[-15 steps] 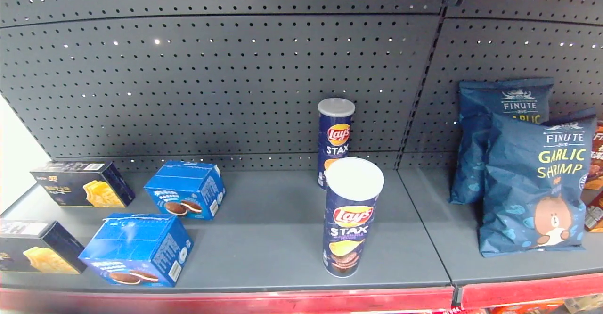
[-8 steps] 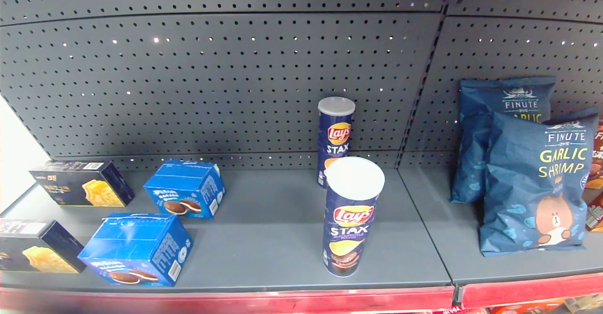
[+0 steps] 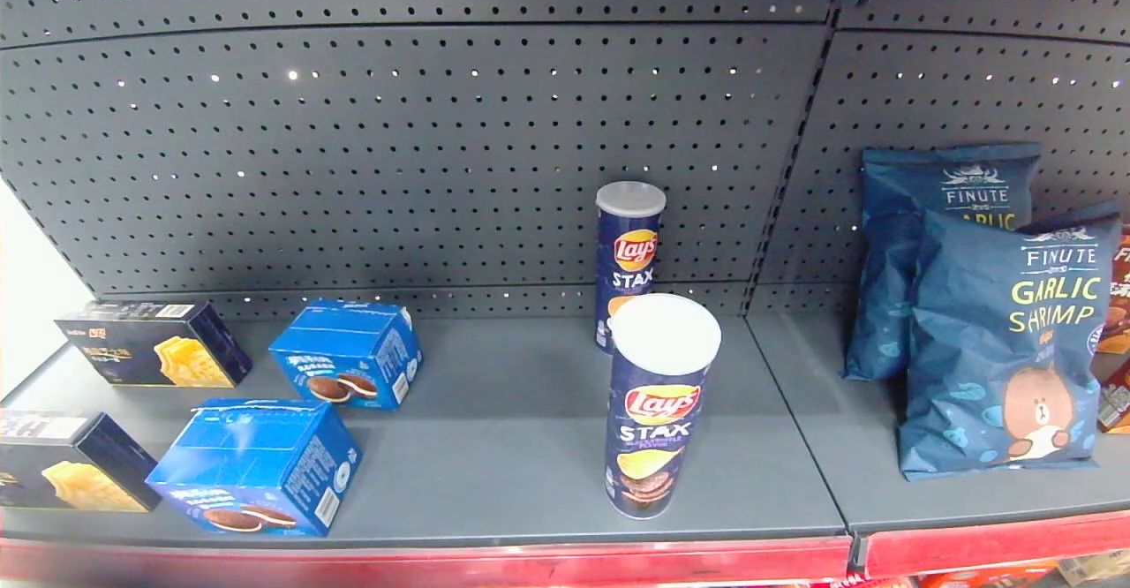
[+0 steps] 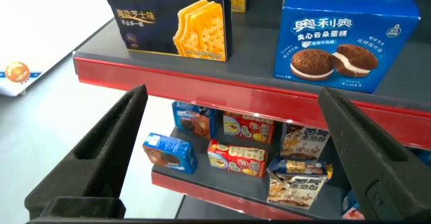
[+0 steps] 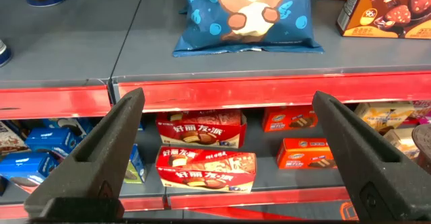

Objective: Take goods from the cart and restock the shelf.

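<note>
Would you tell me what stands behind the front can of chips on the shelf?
A second chip can stands upright behind the front can, near the pegboard back panel. Its base is covered by the front can's lid.

The front tall dark-blue crisp tube (image 3: 658, 411) hides the foot of the rear crisp tube (image 3: 629, 244), and at eight o'clock the view's edge crops a black cracker box (image 3: 71, 464).
</note>
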Motion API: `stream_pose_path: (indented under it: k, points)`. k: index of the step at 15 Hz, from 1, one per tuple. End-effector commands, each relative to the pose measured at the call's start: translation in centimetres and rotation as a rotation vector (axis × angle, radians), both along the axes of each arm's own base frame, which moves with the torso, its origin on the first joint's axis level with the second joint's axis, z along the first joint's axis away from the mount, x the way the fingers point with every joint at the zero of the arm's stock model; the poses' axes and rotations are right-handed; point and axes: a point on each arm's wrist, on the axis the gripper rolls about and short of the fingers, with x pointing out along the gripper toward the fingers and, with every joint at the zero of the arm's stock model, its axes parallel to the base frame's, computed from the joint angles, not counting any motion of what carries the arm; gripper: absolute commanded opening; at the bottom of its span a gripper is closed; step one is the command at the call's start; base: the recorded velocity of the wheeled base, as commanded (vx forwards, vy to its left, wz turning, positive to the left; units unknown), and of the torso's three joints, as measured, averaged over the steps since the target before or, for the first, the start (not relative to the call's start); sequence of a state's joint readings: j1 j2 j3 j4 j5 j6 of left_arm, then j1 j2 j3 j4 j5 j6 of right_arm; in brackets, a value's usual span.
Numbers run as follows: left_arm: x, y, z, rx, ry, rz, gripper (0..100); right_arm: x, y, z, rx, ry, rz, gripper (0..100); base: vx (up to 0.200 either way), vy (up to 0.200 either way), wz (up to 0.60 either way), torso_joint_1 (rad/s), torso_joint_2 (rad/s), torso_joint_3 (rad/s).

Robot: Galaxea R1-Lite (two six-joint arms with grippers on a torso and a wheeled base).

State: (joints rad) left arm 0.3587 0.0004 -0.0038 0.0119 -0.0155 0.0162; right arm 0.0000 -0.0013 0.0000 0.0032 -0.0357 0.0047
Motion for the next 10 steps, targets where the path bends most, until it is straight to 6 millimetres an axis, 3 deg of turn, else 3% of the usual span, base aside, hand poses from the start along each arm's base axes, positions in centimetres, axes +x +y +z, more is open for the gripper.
stream_pose_path:
  k: [1, 10]
  points:
    - [0.0, 0.0, -0.03, 0.0, 0.001, 0.0, 100, 0.01, 0.0, 0.0, 0.0, 0.001, 0.0, 100, 0.0, 0.0, 0.0, 0.0, 0.0, 0.0]
    - [-0.01, -0.01, 0.02, 0.005, 0.001, -0.001, 100, 0.01, 0.0, 0.0, 0.0, 0.001, 0.0, 100, 0.0, 0.0, 0.0, 0.0, 0.0, 0.0]
